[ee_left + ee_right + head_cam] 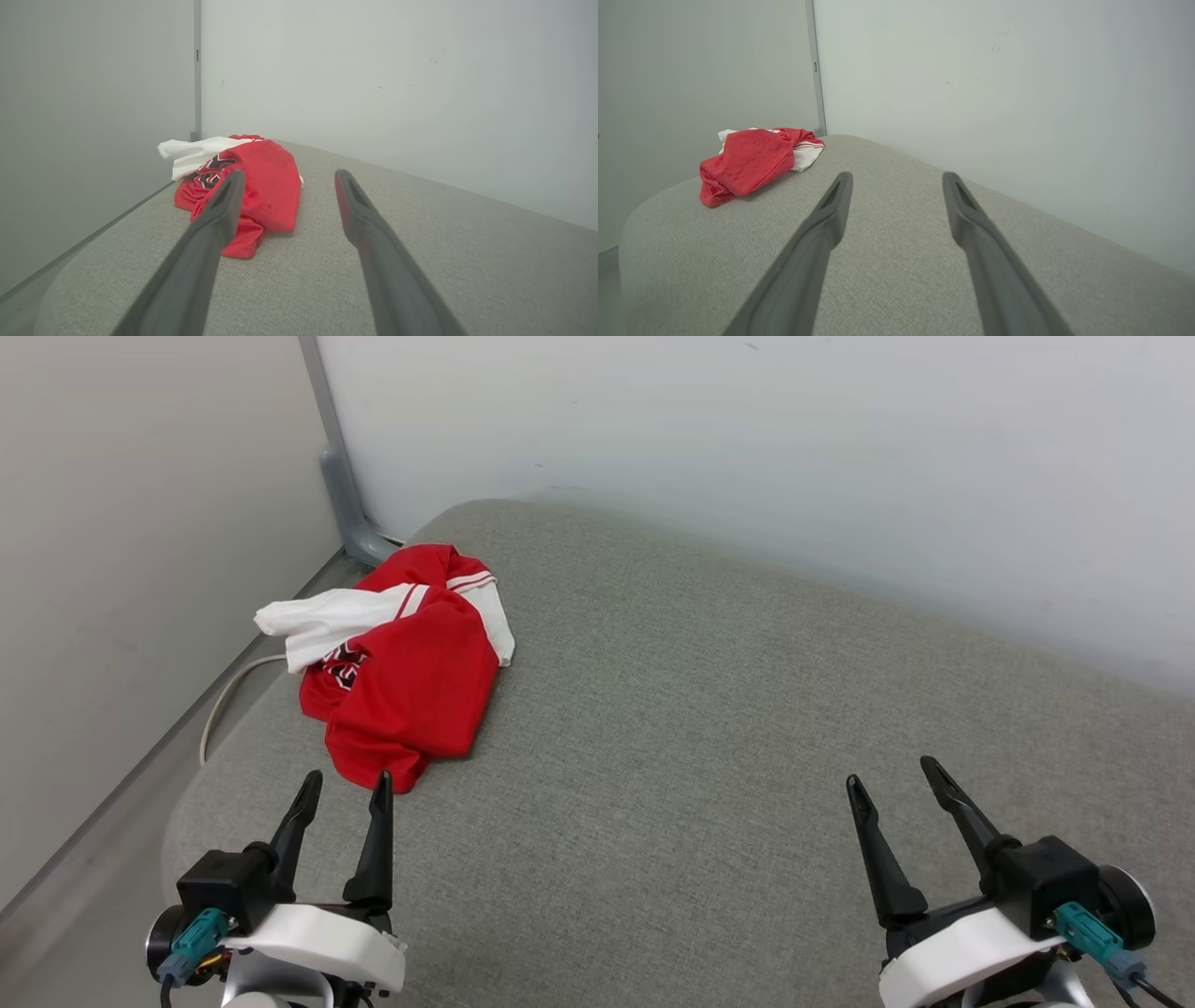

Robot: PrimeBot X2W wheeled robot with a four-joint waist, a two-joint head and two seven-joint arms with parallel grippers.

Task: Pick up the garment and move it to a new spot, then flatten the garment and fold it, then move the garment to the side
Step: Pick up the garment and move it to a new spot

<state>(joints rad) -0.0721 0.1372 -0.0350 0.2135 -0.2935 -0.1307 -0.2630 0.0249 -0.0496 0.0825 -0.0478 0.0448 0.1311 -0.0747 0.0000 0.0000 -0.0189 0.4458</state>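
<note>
The garment (411, 667) is a red jersey with white sleeves, crumpled in a heap at the far left corner of the grey cushion (700, 728). A white sleeve hangs over the cushion's left edge, and bits of black-and-white lettering show in the folds. My left gripper (345, 784) is open in front of the heap's near edge, fingertips raised above the cushion and well short of the cloth and holding nothing. In the left wrist view the garment (261, 186) lies beyond the left gripper (286, 173). At the lower right, my right gripper (892, 775) is open and empty. Its wrist view has the garment (752, 158) far left of the right gripper (896, 175).
White walls close in behind and to the left of the cushion. A grey post (341, 476) stands in the corner. A white cable (229, 695) runs along the floor by the cushion's left edge. Bare grey fabric spreads across the middle and right of the cushion.
</note>
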